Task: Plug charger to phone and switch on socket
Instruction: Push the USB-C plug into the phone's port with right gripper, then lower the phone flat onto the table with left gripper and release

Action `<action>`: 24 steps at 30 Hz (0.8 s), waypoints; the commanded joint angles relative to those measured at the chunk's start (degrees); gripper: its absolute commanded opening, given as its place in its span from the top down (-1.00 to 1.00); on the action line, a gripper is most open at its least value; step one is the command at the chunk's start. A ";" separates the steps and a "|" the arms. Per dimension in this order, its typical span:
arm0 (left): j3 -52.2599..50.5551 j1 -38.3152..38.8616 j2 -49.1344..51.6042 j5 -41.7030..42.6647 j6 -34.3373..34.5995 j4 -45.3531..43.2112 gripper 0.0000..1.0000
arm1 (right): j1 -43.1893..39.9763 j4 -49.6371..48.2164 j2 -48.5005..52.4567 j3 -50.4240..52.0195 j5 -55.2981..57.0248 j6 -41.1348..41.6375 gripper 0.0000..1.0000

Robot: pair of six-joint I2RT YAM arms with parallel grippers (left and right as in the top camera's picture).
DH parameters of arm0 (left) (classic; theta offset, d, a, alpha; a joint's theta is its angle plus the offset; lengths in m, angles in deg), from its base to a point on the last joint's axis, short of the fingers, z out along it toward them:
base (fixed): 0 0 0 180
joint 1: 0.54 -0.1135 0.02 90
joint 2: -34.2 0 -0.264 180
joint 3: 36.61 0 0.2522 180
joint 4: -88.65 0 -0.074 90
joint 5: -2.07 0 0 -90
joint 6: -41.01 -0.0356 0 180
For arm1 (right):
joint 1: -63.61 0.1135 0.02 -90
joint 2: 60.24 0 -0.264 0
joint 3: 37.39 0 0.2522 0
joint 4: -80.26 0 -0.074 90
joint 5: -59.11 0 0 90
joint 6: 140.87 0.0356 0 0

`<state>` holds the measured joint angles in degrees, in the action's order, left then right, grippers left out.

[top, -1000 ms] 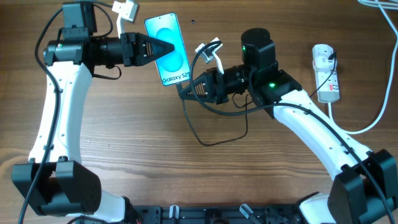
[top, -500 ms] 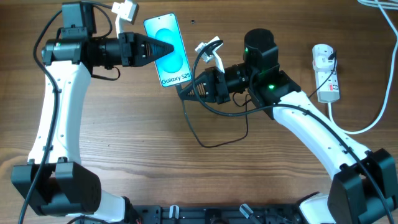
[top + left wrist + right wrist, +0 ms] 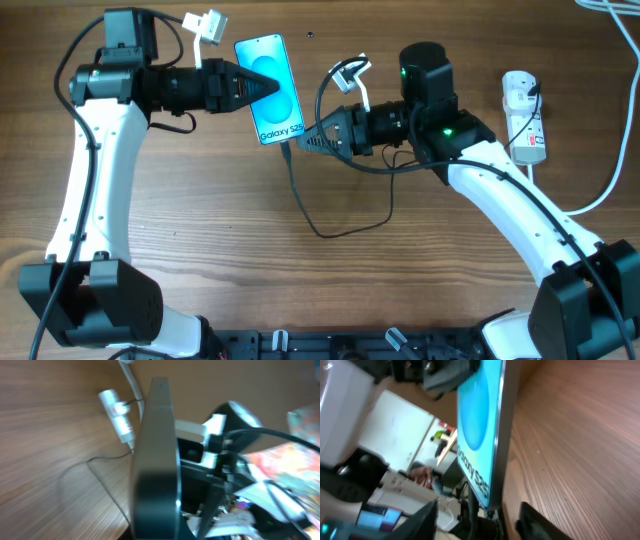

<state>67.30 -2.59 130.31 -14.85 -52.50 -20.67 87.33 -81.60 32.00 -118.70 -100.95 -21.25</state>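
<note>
The phone (image 3: 268,88) has a turquoise screen and is held off the table, roughly flat, with my left gripper (image 3: 258,88) shut on its left side. In the left wrist view the phone (image 3: 156,455) shows as a dark edge running up from my left gripper (image 3: 156,532). The charger (image 3: 300,205), a thin black cable, loops on the table, and its tip meets the phone's lower short edge. My right gripper (image 3: 308,143) is open just right of that tip. In the right wrist view the phone (image 3: 480,425) and the charger tip (image 3: 491,511) stand between my spread fingers (image 3: 422,520). The socket (image 3: 525,120) lies at the far right.
The socket's thick white cord (image 3: 600,195) curves along the right edge of the table. A black plug (image 3: 531,92) sits in the socket, which also shows in the left wrist view (image 3: 118,411). White cameras sit on both wrists (image 3: 205,22).
My right gripper has opened and drawn back to the right, letting go of the charger tip at the phone's lower edge. The phone and my left gripper have shifted slightly down.
</note>
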 commanded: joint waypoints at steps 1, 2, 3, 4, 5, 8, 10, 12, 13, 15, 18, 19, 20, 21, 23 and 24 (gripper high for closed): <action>-0.22 1.09 1.14 -18.56 -0.76 3.48 0.92 | -0.35 6.86 -0.72 -0.94 13.40 -2.78 -0.25; -0.22 2.01 2.19 -22.38 -0.76 4.70 0.92 | -0.35 9.97 -0.74 -0.94 17.99 -3.15 -0.26; -0.22 2.73 3.28 -24.13 -0.79 5.31 0.92 | -0.35 12.59 -0.74 -0.94 22.12 -3.69 -0.26; -0.22 3.32 4.44 -25.07 -0.76 5.53 0.92 | -0.35 14.40 -0.74 -0.94 24.90 -4.07 -0.26; -0.22 4.17 6.58 -25.90 -0.76 5.40 0.92 | -0.35 16.65 -0.74 -0.94 28.37 -4.20 -0.26; -0.22 5.95 12.76 -25.88 -0.76 3.39 0.92 | -0.35 19.96 -0.74 -0.94 32.00 -5.66 -0.26; -0.22 6.93 17.05 -25.88 -0.72 1.64 0.92 | -0.35 21.92 -0.74 -0.94 34.23 -5.68 -0.26; -0.22 7.65 21.03 -25.88 -0.72 0.02 0.92 | -0.35 23.52 -0.74 -0.94 36.24 -5.66 -0.26; -0.22 7.85 22.34 -26.12 -0.61 -0.59 0.92 | -0.35 23.98 -0.74 -0.94 36.76 -5.68 -0.26; -0.22 8.24 24.96 -27.43 0.00 -2.16 0.92 | -0.35 24.90 -0.74 -0.94 37.53 -5.66 -0.27; -0.22 8.59 27.54 -32.04 3.19 -4.46 0.92 | -0.35 25.75 -0.74 -0.94 38.36 -5.66 -0.30; -0.22 8.81 28.26 -33.33 4.22 -5.35 0.92 | -0.35 26.05 -0.74 -0.94 38.80 -5.66 -0.30; -0.22 9.07 28.85 -33.59 4.66 -6.12 0.92 | -0.35 26.16 -0.74 -0.94 38.84 -5.68 -0.30; -0.22 9.38 29.51 -33.57 4.72 -6.86 0.92 | -0.33 26.21 -0.74 -0.94 38.82 -5.68 -0.30; -0.22 10.03 30.42 -34.45 5.51 -7.74 0.92 | -0.35 26.34 -0.74 -0.94 38.84 -5.66 -0.30; -0.22 10.34 30.82 -34.42 5.53 -8.09 0.92 | -0.35 26.38 -0.74 -0.94 38.84 -5.70 -0.30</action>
<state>67.04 6.44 159.76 -48.71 -48.65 -27.92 87.29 -55.41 31.98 -119.11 -63.38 -25.70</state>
